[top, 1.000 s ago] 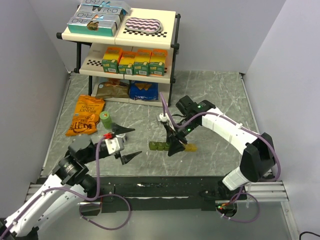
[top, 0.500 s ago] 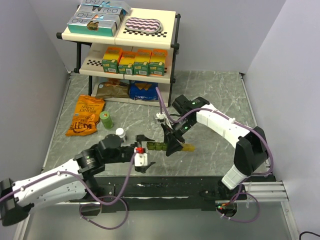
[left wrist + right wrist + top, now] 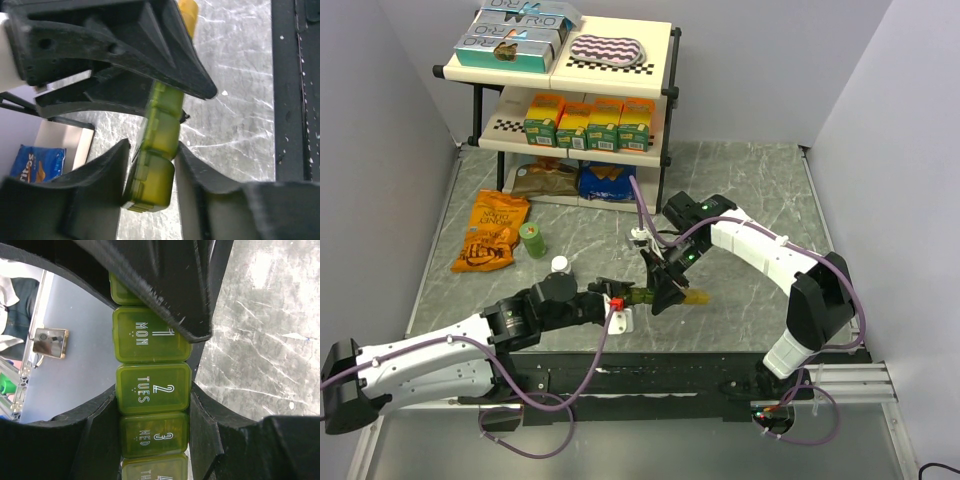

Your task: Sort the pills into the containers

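Observation:
The containers (image 3: 695, 296) are one strip of translucent boxes, olive green to yellow, held well above the table's front middle. My right gripper (image 3: 663, 290) is shut on the strip's middle. In the right wrist view, the right gripper (image 3: 152, 397) has its pads against the TUES and WED boxes of the containers (image 3: 152, 342). My left gripper (image 3: 620, 300) is at the olive end. In the left wrist view, the left gripper (image 3: 153, 146) has both pads against the end box of the containers (image 3: 162, 130). No pills show in any view.
A green bottle (image 3: 532, 240) and a white-capped one (image 3: 559, 264) stand left of the strip. An orange chip bag (image 3: 492, 232) lies further left. A three-tier shelf (image 3: 570, 90) with boxes stands at the back, and a blue bag (image 3: 607, 180) lies on its bottom tier.
My left arm swung in from the left to the strip's olive end and its jaws closed round it. The right gripper kept its hold and shifted slightly left.

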`<state>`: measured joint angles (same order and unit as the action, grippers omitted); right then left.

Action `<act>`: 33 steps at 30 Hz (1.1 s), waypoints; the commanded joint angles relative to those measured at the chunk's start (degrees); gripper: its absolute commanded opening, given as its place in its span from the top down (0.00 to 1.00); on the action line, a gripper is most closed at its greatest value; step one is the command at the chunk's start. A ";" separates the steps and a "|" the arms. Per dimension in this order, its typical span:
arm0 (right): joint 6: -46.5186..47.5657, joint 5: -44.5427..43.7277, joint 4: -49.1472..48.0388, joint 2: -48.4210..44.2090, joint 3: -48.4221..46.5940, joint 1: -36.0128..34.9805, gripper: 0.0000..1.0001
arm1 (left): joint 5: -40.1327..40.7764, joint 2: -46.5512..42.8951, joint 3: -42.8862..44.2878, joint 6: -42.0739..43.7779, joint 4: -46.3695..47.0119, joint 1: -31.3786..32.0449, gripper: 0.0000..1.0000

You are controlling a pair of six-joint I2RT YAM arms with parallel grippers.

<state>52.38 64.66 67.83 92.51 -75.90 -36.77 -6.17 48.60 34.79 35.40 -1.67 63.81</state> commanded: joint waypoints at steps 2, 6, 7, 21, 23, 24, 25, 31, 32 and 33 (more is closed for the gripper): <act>1.06 2.93 0.46 0.13 -1.62 -0.40 0.89 | 2.22 1.41 2.57 1.69 1.94 1.58 0.67; 0.88 2.84 0.20 0.13 -1.27 -0.40 0.89 | 2.92 3.52 3.80 3.01 -1.13 2.19 0.95; 0.71 2.66 0.19 0.13 -1.27 -0.49 0.88 | 3.01 3.87 4.32 3.27 -2.45 2.37 0.99; -1.40 -10.60 -6.21 -11.01 -3.20 0.21 0.06 | 0.73 2.99 4.07 -13.40 -3.61 2.37 0.99; -2.02 -11.92 -9.11 -13.31 -2.68 0.12 0.05 | 0.72 2.56 3.45 -15.96 -2.90 2.37 0.99; -2.11 -12.71 -10.17 -15.50 -2.24 -0.05 0.07 | 0.81 2.38 3.27 -18.50 -2.12 2.37 0.99; -2.72 -13.07 -11.57 -16.65 -1.45 -0.14 0.08 | 0.81 2.12 2.84 -19.65 -1.41 2.37 0.99; -3.95 -16.75 -18.35 -20.88 5.05 -4.00 0.32 | 0.81 2.64 1.34 -28.97 2.89 2.37 0.99; -4.04 -17.20 -18.26 -20.44 5.06 -4.35 0.37 | 0.99 2.73 1.25 -30.55 3.08 2.37 0.99; -3.95 -17.72 -18.00 -20.09 4.97 -4.71 0.44 | 0.99 2.82 1.25 -31.17 3.17 2.28 0.99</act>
<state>48.86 50.24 53.30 71.46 -72.40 -39.51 -4.67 51.88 36.16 12.34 -4.10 65.89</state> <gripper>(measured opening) 0.667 0.342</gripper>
